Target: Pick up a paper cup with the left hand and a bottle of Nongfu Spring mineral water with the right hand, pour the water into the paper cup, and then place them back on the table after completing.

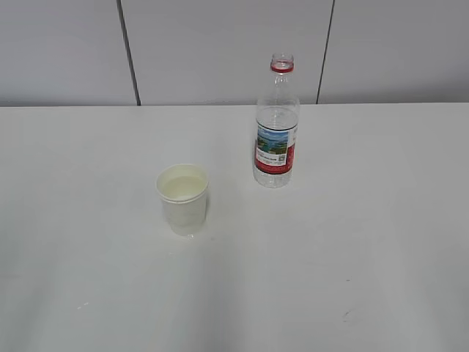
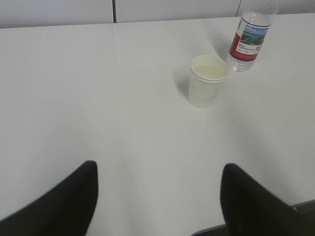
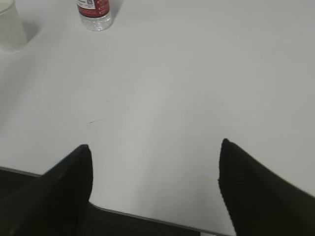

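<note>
A white paper cup (image 1: 183, 199) stands upright on the white table (image 1: 352, 242), with liquid inside. It also shows in the left wrist view (image 2: 207, 81) and at the top left corner of the right wrist view (image 3: 10, 27). A clear uncapped water bottle (image 1: 276, 126) with a red label stands behind and right of the cup, partly filled. It also shows in the left wrist view (image 2: 249, 37) and the right wrist view (image 3: 94, 12). My left gripper (image 2: 158, 172) is open and empty, far short of the cup. My right gripper (image 3: 155, 152) is open and empty near the table's front edge. Neither arm shows in the exterior view.
A grey panelled wall (image 1: 220, 44) runs behind the table's far edge. The table's front edge (image 3: 147, 216) shows under my right gripper. A small dark scuff (image 1: 346, 316) marks the tabletop at front right.
</note>
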Tool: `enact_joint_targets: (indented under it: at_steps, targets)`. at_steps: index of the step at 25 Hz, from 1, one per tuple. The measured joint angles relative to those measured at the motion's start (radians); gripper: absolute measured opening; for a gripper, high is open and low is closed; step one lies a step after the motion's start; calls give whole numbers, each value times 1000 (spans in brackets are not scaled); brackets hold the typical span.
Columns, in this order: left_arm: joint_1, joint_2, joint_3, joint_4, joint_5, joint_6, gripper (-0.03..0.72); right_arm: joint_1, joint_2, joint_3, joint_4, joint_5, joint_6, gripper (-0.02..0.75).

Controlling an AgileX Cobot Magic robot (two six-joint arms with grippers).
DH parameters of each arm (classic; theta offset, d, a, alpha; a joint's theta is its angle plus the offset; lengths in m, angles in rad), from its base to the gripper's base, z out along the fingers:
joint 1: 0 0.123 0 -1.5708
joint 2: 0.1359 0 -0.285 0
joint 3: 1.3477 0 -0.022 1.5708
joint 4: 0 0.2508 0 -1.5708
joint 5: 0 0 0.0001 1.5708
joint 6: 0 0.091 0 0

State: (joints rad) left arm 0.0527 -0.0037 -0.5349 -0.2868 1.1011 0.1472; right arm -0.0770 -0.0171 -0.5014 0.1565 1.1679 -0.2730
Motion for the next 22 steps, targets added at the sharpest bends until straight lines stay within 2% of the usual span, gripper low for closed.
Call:
enact_joint_targets:
  at_steps: [6, 22]
  targets:
    - [0, 0, 3, 0, -1, 0, 480, 65, 0, 0, 0, 0, 4, 590]
    - [0, 0, 3, 22, -1, 0, 480, 67, 0, 0, -35, -3, 44, 589]
